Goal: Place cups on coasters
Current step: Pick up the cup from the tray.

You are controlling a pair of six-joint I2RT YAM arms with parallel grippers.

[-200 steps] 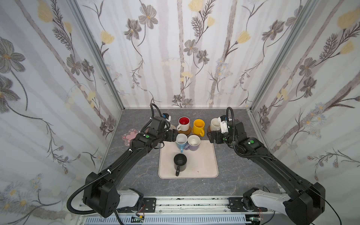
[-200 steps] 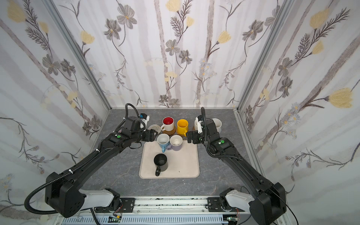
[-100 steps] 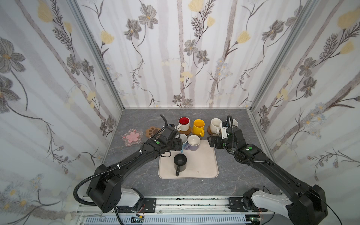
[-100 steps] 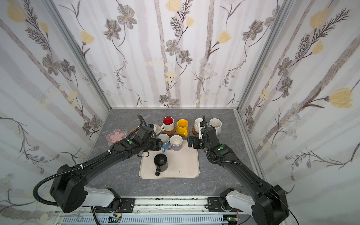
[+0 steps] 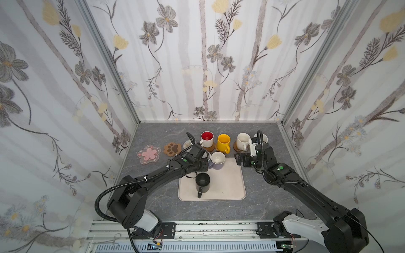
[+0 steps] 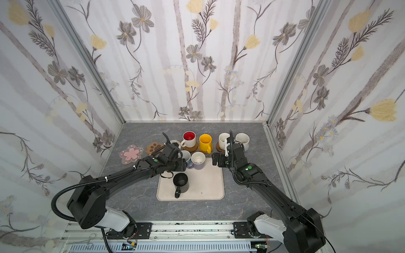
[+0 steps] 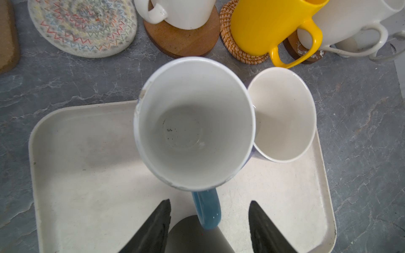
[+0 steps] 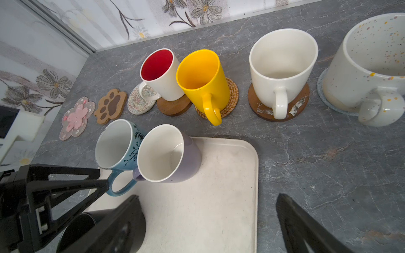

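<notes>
Swung back from the rear row, the left gripper (image 7: 209, 201) straddles the handle of the light blue ceramic mug (image 7: 195, 122), jaws unclosed; lifting could topple the touching lavender ceramic mug (image 7: 282, 114). Nearby, the right gripper (image 8: 208, 196) gapes.

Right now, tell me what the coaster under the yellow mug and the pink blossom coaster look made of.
Woven coaster under the yellow mug: likely coiled rattan or cane, matte, ribbed strands showing. Pink blossom coaster: probably soft plastic or silicone, satin, translucent edge.

Left gripper (image 7: 209, 202) jaws parted; right gripper (image 8: 208, 197) jaws spread wide
</notes>
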